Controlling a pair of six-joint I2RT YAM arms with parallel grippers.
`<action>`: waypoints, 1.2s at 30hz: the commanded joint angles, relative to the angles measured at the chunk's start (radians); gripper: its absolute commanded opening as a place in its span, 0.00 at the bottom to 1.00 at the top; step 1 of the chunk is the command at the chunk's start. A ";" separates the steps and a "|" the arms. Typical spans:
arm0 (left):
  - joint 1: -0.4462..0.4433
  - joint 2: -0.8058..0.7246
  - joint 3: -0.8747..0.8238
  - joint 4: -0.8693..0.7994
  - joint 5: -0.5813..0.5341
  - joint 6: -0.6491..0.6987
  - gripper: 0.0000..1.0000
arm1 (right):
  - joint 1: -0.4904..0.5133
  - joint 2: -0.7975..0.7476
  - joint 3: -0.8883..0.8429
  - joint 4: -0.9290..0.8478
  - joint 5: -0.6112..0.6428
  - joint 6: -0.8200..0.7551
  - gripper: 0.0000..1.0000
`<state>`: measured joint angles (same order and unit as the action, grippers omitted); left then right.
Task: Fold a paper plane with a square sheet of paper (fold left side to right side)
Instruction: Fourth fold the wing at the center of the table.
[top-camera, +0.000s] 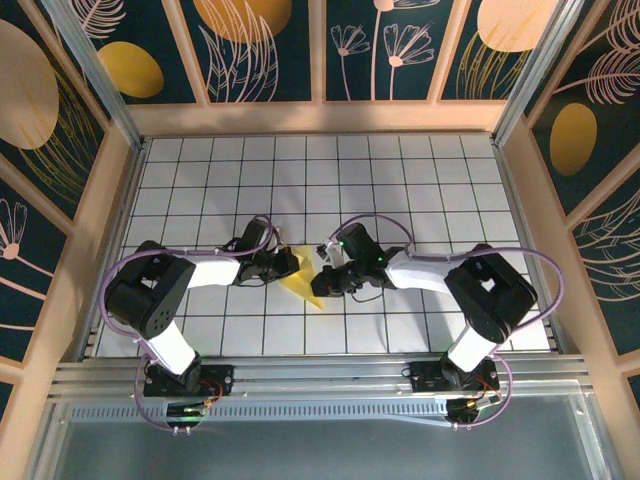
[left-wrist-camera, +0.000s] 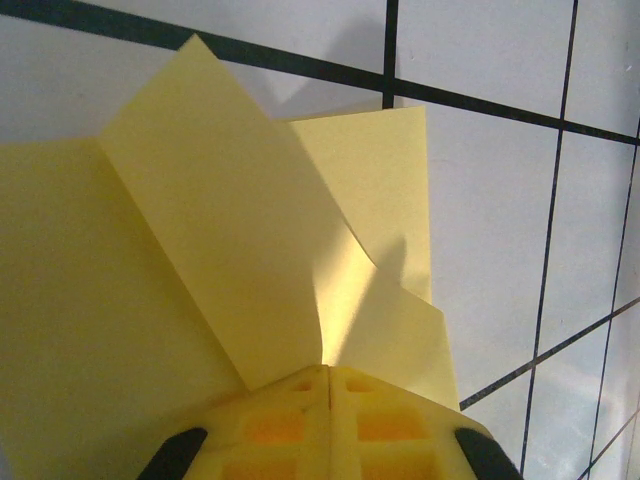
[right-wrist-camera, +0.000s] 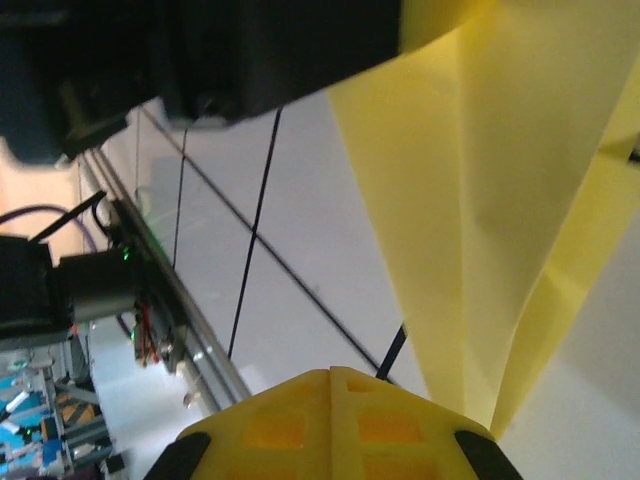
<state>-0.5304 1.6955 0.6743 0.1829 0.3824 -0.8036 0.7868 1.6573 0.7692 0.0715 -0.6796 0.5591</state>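
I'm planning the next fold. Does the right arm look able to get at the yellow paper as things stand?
Probably yes. The yellow paper lies just beside the shut right gripper, with nothing between them. The left gripper sits at the paper's other side. The right gripper would need to open first.
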 joint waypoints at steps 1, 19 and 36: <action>-0.003 0.035 -0.015 -0.074 -0.059 0.014 0.00 | -0.010 0.050 0.026 0.062 0.051 0.038 0.00; -0.001 0.035 -0.003 -0.080 -0.059 0.017 0.00 | -0.012 0.151 -0.023 0.014 0.099 0.021 0.00; -0.003 -0.212 0.015 -0.082 -0.042 0.005 0.02 | -0.014 0.194 -0.016 -0.108 0.200 -0.043 0.00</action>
<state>-0.5323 1.5524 0.6949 0.1158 0.3542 -0.8001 0.7776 1.7905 0.7780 0.0998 -0.6094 0.5499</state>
